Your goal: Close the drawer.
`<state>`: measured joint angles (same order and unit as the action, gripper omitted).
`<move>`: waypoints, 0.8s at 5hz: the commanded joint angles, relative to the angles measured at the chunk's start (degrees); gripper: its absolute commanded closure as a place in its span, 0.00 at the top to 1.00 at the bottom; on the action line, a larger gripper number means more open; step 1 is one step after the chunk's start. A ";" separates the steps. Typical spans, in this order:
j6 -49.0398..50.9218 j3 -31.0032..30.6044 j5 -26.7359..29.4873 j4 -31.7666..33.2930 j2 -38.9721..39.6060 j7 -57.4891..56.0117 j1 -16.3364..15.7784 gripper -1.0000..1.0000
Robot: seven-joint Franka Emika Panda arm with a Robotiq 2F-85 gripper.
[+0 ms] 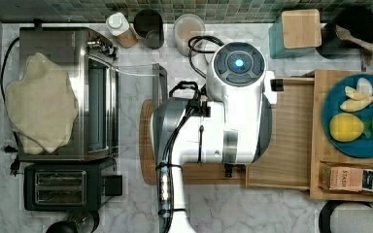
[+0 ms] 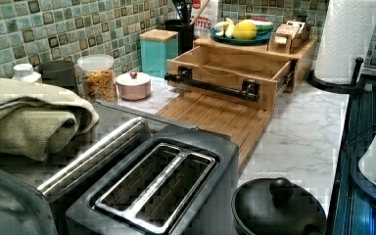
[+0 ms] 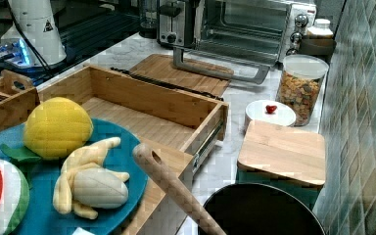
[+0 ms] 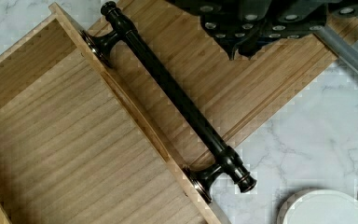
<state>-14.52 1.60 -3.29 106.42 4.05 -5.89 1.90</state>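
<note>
The drawer (image 2: 235, 63) stood pulled out from the wooden stand (image 2: 301, 58), its plain grained bottom bare in the right view. Its dark bar handle (image 4: 177, 98) ran along the front wall, held off it by two posts. The drawer front hung over the near edge of a cutting board (image 2: 220, 117) that lay on the marble tabletop (image 2: 303, 132).

In the wrist view the tool (image 4: 256, 21) sat above the cutting board, on the outer side of the handle and apart from it, touching neither handle nor drawer. Only its dark underside with screw heads showed there, so I could not tell whether its fingers were spread or closed. In the top view the white arm (image 1: 223, 116) lay over the cutting board and the drawer's front end, hiding the handle; the rest of the drawer reached toward the top view's right, up to the stand.

On the stand's top sat a blue plate (image 3: 39, 205) with a lemon (image 3: 56, 127), banana pieces (image 3: 90, 181) and what looked like a watermelon slice (image 3: 0, 196). A toaster oven (image 1: 68, 92) with a cloth (image 1: 39, 102) on it stood at the top view's left, its door open toward the cutting board, and a toaster (image 1: 63, 187) stood beside it. A white lidded dish (image 3: 270, 113) and a jar (image 3: 301, 88) stood by the tiled wall.
</note>
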 commanded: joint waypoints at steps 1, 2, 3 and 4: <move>-0.01 0.02 -0.30 0.65 0.00 -0.01 0.00 0.00; -2.87 -0.43 -0.47 3.96 -1.22 -7.85 0.00 0.00; -1.70 -1.38 0.11 5.31 -1.89 -18.02 -0.49 0.00; -9.65 -3.10 0.21 12.26 -4.42 -23.84 -0.91 0.00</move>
<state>-21.01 0.95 -3.49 112.13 3.90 -26.20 1.98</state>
